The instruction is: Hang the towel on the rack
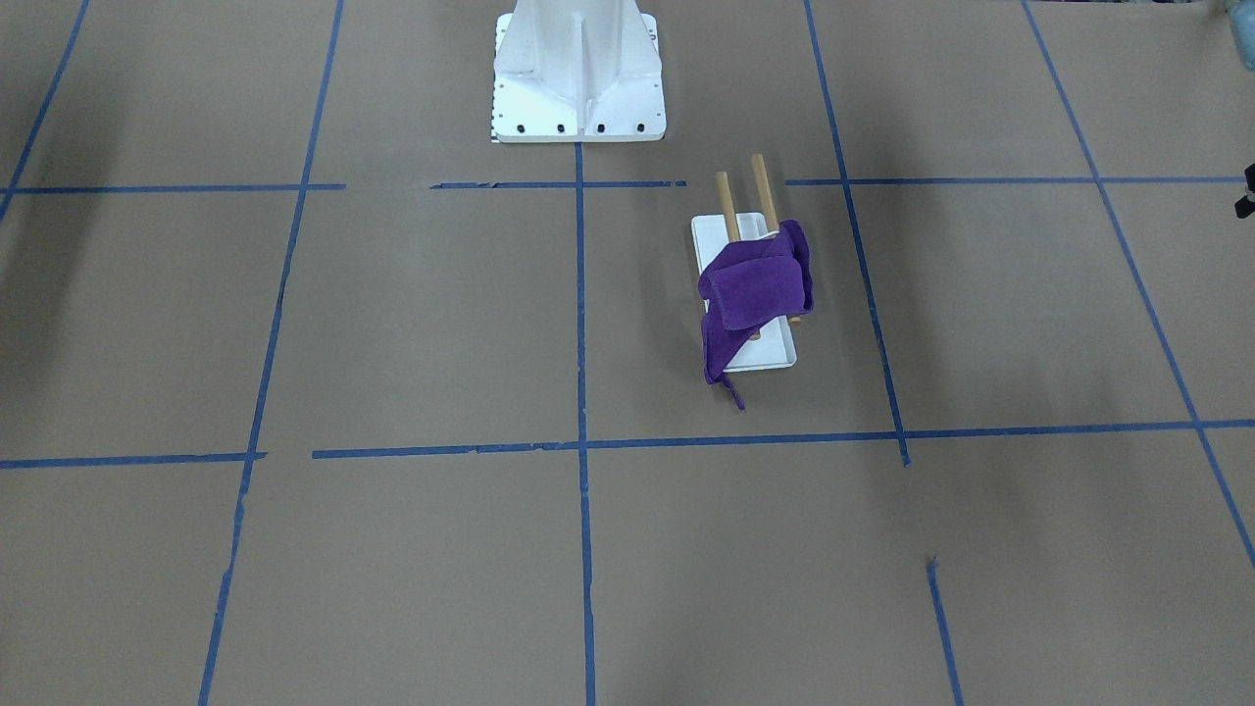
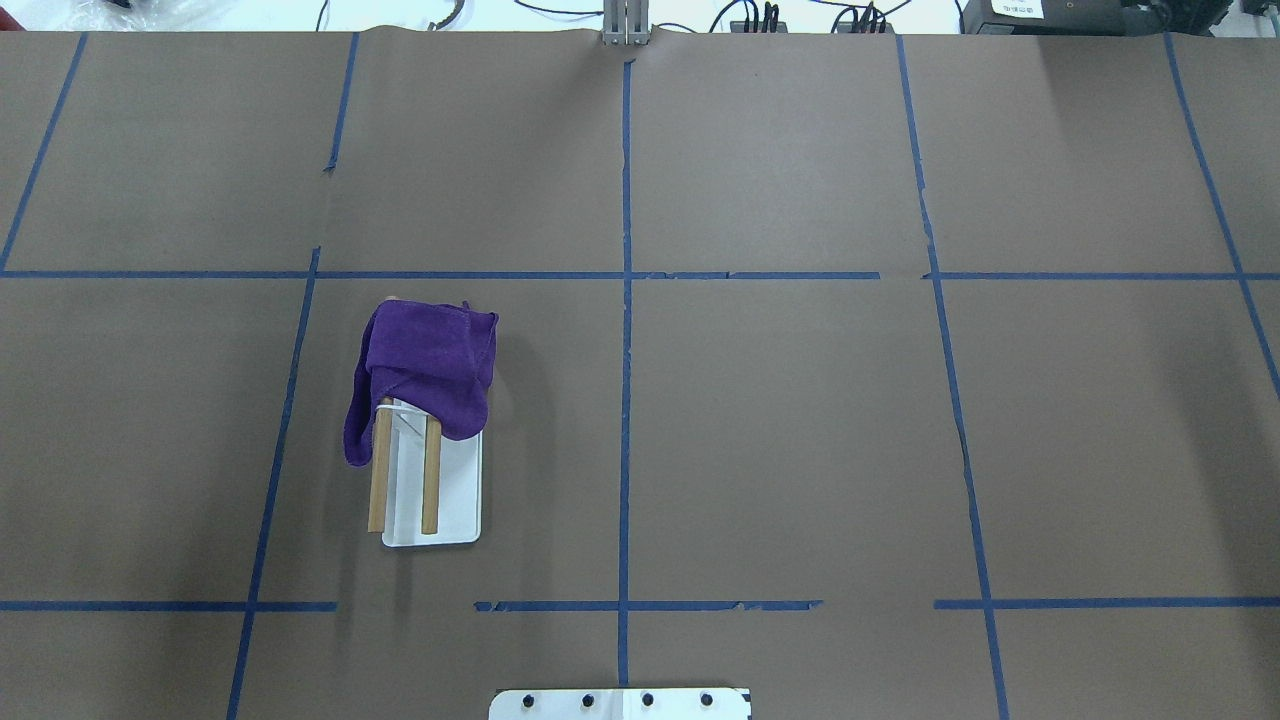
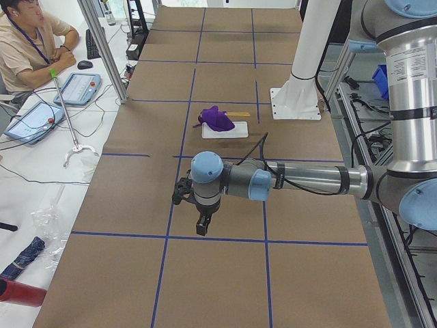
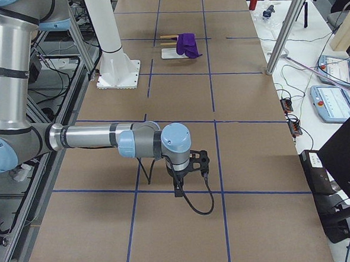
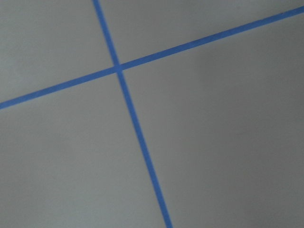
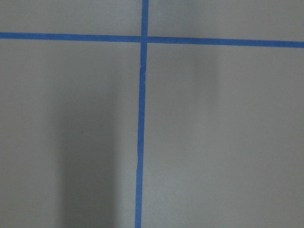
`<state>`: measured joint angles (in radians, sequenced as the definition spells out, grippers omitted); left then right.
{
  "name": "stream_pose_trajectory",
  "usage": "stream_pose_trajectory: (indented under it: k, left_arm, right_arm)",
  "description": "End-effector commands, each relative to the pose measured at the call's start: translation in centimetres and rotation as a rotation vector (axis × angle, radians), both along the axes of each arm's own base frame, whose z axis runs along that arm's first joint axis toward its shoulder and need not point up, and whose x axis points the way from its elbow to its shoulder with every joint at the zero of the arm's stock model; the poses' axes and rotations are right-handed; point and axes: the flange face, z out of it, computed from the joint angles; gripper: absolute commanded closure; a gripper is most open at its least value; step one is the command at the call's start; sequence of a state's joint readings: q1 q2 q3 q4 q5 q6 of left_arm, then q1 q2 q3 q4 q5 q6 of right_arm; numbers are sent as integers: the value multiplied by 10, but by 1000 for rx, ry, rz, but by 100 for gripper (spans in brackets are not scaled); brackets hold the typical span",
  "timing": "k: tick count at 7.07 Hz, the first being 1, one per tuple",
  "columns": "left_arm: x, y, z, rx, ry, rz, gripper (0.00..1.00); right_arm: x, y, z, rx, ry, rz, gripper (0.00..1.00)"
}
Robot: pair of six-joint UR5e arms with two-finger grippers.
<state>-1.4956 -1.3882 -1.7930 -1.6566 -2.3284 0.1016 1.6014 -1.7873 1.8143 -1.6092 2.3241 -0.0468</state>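
Observation:
A purple towel (image 1: pixel 755 284) is draped over the far end of the rack's two wooden dowels (image 1: pixel 727 206), and one corner hangs down past the white tray base (image 1: pixel 765 353) to the table. In the overhead view the towel (image 2: pixel 430 365) covers the dowels' (image 2: pixel 430 480) far half above the tray (image 2: pixel 460 500). My left gripper (image 3: pixel 203 225) shows only in the exterior left view, far from the rack, pointing down over the table. My right gripper (image 4: pixel 178 190) shows only in the exterior right view, also far away. I cannot tell whether either is open or shut.
The white metal pedestal (image 1: pixel 578 88) with bolt holes stands at the robot's side of the table. Blue tape lines (image 2: pixel 626 300) cross the brown paper. Both wrist views show only paper and tape. An operator (image 3: pixel 27 41) sits past the table's far side.

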Motion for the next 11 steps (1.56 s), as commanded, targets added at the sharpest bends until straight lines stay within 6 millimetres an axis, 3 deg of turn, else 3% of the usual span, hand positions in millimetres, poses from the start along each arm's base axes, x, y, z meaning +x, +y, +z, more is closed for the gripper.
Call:
stream_pose_trajectory:
  k: [1, 4, 11]
  left_arm:
    - [-8, 2, 4, -33, -9, -19, 0]
    - [-10, 1, -6, -5, -9, -22, 0]
    - [-14, -5, -5, 1, -60, -36, 0]
  right_arm:
    - [0, 0, 0, 0, 0, 1, 0]
    - [0, 0, -2, 5, 0, 1, 0]
    - [0, -1, -3, 9, 2, 0, 0]
